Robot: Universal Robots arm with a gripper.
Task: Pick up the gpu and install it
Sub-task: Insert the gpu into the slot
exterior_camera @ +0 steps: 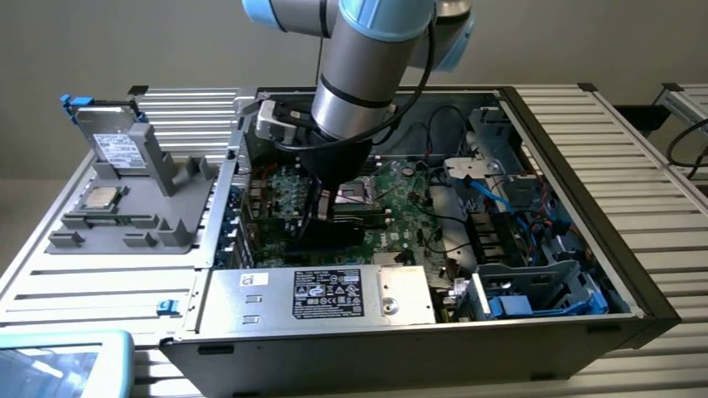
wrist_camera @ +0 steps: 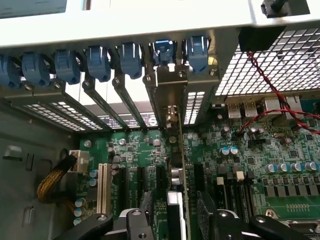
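The gpu (wrist_camera: pixel 176 172) stands on edge in an expansion slot of the green motherboard (wrist_camera: pixel 280 150). Its silver end bracket (wrist_camera: pixel 167 95) sits against the rear wall of the case, under a blue clip (wrist_camera: pixel 164 50). My gripper (wrist_camera: pixel 176 215) straddles the card's upper edge. Its black fingers (wrist_camera: pixel 148 207) stand a little off the card on both sides, so the gripper is open and holds nothing. In the exterior view my gripper (exterior_camera: pixel 332 217) reaches down into the open computer case (exterior_camera: pixel 553 108), and the arm hides part of the card.
Several blue slot clips (wrist_camera: pixel 100 62) line the rear wall. A red and black wire (wrist_camera: pixel 270 90) crosses the mesh panel. Outside the case, a grey tray (exterior_camera: pixel 166 224) carries a silver drive (exterior_camera: pixel 116 145), a processor (exterior_camera: pixel 102 197) and a memory stick (exterior_camera: pixel 105 220). The power supply (exterior_camera: pixel 321 294) lies along the case's near edge in the exterior view.
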